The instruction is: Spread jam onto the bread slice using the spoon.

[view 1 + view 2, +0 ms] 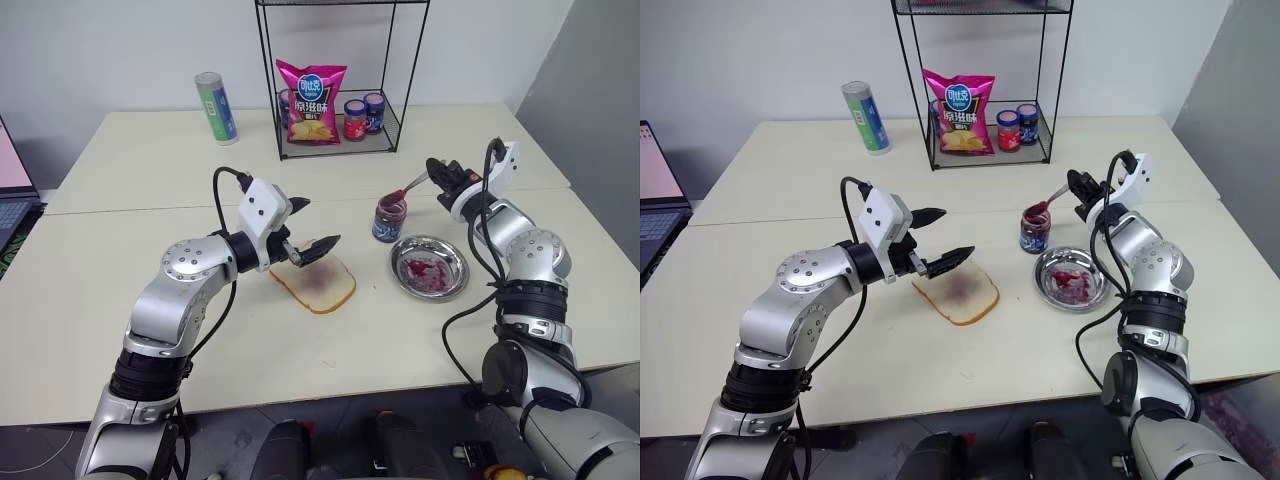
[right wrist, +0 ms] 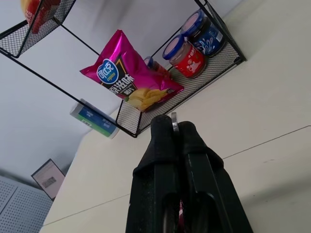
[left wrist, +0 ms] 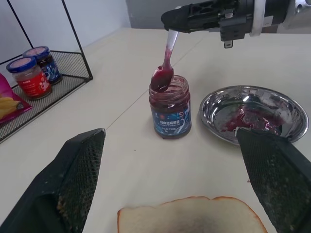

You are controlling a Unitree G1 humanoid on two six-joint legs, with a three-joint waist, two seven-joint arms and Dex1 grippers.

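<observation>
Now right gripper pinches spoon, bowl over jam jar at centre right; left gripper spread above bread slice, centre.

Both arms: rounded silver-grey shells over the joints, ribbed black collars between segments, each wrist capped by a boxy white camera housing. Loose black cables loop from the housings back along the forearms, one arching above the left wrist, several trailing down the right arm. Left gripper: two black tapered fingers, inner pads finely cross-hatched and flecked with pale crumbs; right gripper: smooth matt black fingers on a black block with small screws.
</observation>
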